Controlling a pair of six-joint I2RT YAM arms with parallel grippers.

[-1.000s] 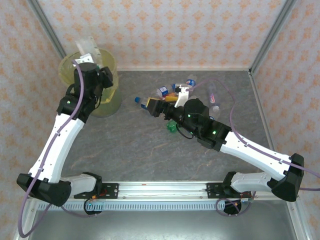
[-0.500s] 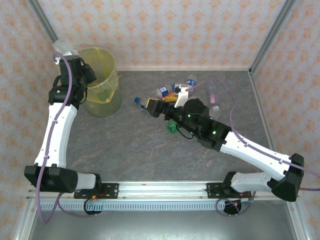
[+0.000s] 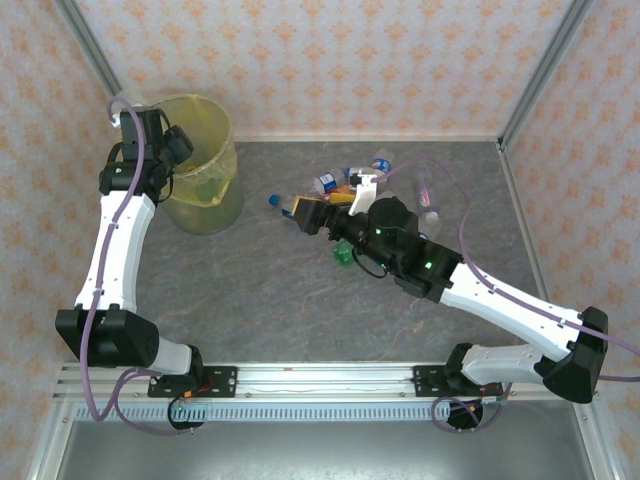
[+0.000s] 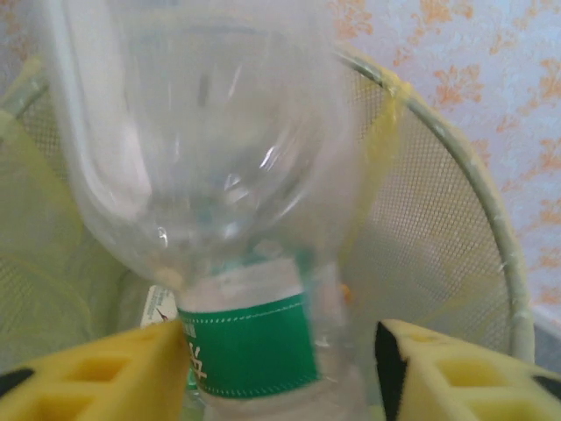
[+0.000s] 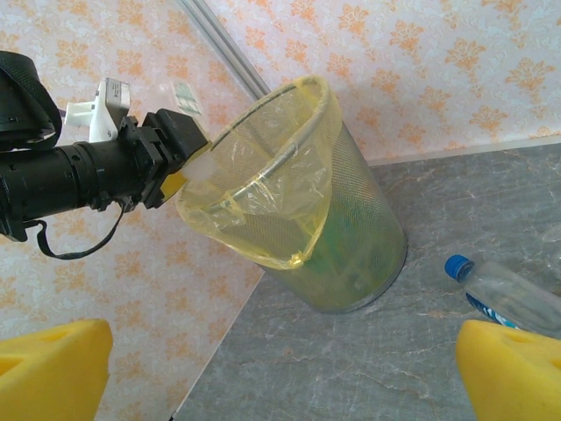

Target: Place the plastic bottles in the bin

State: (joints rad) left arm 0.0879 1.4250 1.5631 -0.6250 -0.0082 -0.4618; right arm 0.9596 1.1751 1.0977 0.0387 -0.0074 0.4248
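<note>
At the upper left of the overhead view, my left gripper (image 4: pixel 280 373) sits at the rim of the yellow-lined bin (image 3: pixel 218 130). Its jaws are parted: one pad touches a clear green-labelled bottle (image 4: pixel 219 175), the other stands just clear. Mid-frame, the other bottles (image 3: pixel 375 170) lie heaped on the table (image 3: pixel 260 300). My right gripper (image 5: pixel 280 377) hangs beside them, spread wide and empty.

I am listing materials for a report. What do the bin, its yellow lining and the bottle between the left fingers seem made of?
The bin: likely metal wire mesh; its wall shows a fine grid. The lining: thin translucent yellow plastic film, wrinkled, folded over the rim. The bottle: clear glossy plastic, see-through with bright highlights, green label.
</note>
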